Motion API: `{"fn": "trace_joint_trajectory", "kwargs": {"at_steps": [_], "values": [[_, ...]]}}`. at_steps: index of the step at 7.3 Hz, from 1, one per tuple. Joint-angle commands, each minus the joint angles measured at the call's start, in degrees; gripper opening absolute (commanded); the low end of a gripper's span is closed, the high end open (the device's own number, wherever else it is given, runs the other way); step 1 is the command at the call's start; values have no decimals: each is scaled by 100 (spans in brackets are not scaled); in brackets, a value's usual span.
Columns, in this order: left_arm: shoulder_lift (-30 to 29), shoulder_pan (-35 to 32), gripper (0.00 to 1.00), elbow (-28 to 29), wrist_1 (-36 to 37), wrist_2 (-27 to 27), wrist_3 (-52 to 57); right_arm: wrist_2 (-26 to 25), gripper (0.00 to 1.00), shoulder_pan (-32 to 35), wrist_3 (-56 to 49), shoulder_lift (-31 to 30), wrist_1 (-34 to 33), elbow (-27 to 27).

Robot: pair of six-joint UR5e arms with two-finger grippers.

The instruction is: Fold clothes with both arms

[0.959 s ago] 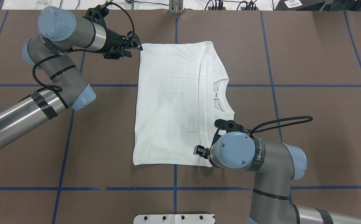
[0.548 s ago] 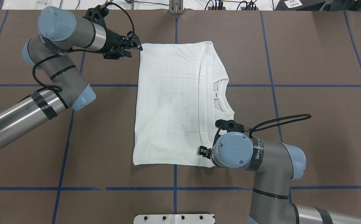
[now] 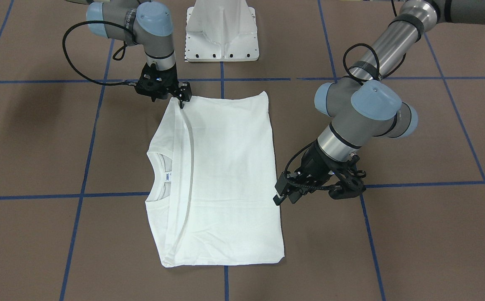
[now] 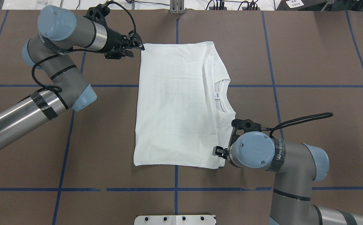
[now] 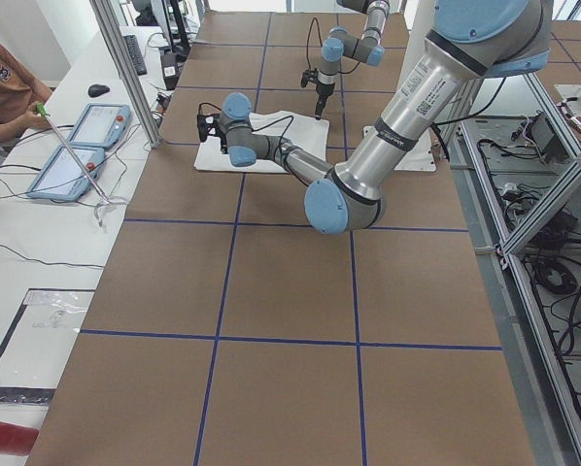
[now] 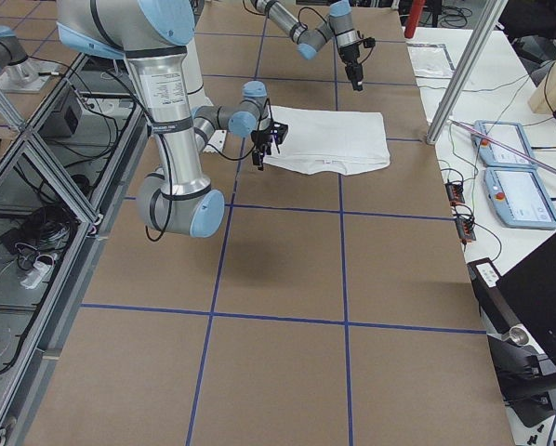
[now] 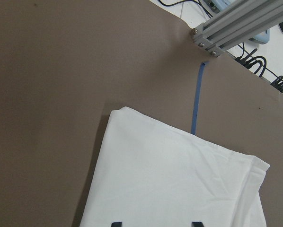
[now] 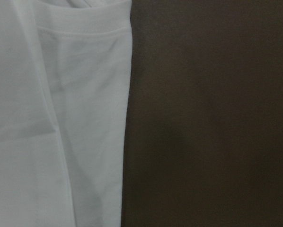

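Across the table from the robot, the front-facing camera shows the shirt (image 3: 225,175) lying flat in the middle of the brown table (image 3: 414,234). It is already folded to a long rectangle, with its collar (image 3: 159,177) on the robot's right. The right gripper (image 3: 182,100) points down at the shirt's near right corner; I cannot tell whether its fingers are together or apart. The left gripper (image 3: 279,195) hangs over the opposite long edge.

From overhead, the one real change is on the right. Over the last second that arm has slid outward, from above the cloth to the shirt's right edge, just by the near corner. The left gripper has barely moved and sits by the far left corner. The shirt's outline looks the same, but the loose top layer has shifted outward, so I judge this a smoothing stroke.

Both side views put the two arms at opposite corners, well apart, so neither should crowd the other. Brown table shows beyond all four edges of the shirt. The white base plate (image 4: 175,219) lies off the near edge, and a metal post (image 7: 222,33) stands past the far one.

The left wrist camera shows two fingertips (image 7: 115,223) spread apart over the cloth, holding nothing, with the far corner ahead. The right wrist camera sees only the shirt's edge and table, close and dim, with no fingers in view.
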Motion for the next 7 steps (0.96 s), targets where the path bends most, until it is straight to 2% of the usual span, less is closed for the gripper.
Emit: {"fn": "trace_joint_trajectory", "kwargs": {"at_steps": [1, 2, 3, 4, 5, 7], "values": [[-5, -1, 58, -25, 1, -3, -13, -9, 100, -27, 29, -239, -5, 296], [-14, -1, 58, -34, 1, -3, -22, -17, 100, -36, 134, -90, -5, 296], [-14, -1, 58, -69, 1, -3, -22, -131, 100, -97, 753, 68, 30, 270], [-6, -1, 58, -69, 1, -3, -22, -384, 100, -158, 1864, 157, 222, 235], [-6, -1, 58, -69, 1, -3, -22, -430, 100, -159, 2719, 166, 659, 183], [3, -10, 58, -69, 1, -3, -22, -570, 100, -211, 3594, 166, 786, -72]]}}
